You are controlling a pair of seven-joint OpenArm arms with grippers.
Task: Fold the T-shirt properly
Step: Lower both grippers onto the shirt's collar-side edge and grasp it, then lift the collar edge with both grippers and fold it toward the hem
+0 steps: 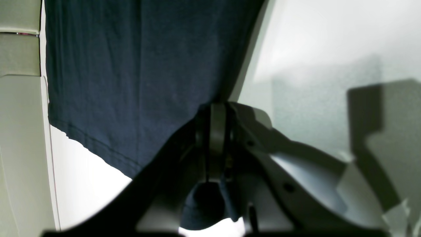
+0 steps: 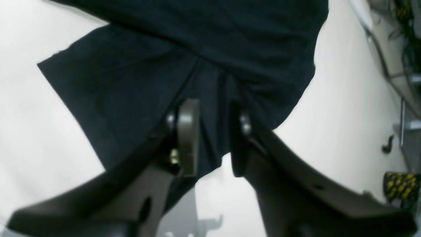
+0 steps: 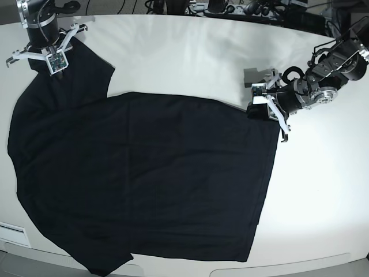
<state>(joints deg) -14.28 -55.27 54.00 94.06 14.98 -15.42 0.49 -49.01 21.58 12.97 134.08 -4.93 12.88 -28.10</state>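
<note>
The black T-shirt [image 3: 144, 173] lies spread flat over most of the white table [image 3: 190, 52]. My left gripper [image 3: 260, 107] is at the shirt's right far corner. In the left wrist view this gripper [image 1: 219, 110] is shut on the edge of the cloth [image 1: 131, 65], with the stitched hem running to the left. My right gripper [image 3: 49, 62] is at the far left, over the sleeve area. In the right wrist view its fingers [image 2: 188, 131] are open above the shirt [image 2: 230, 39].
Cables and equipment [image 3: 230, 8] line the table's far edge. A yellow-and-black object [image 2: 399, 184] sits off the table's side in the right wrist view. Bare white table lies beyond the shirt at the far middle and along the right side [image 3: 323, 190].
</note>
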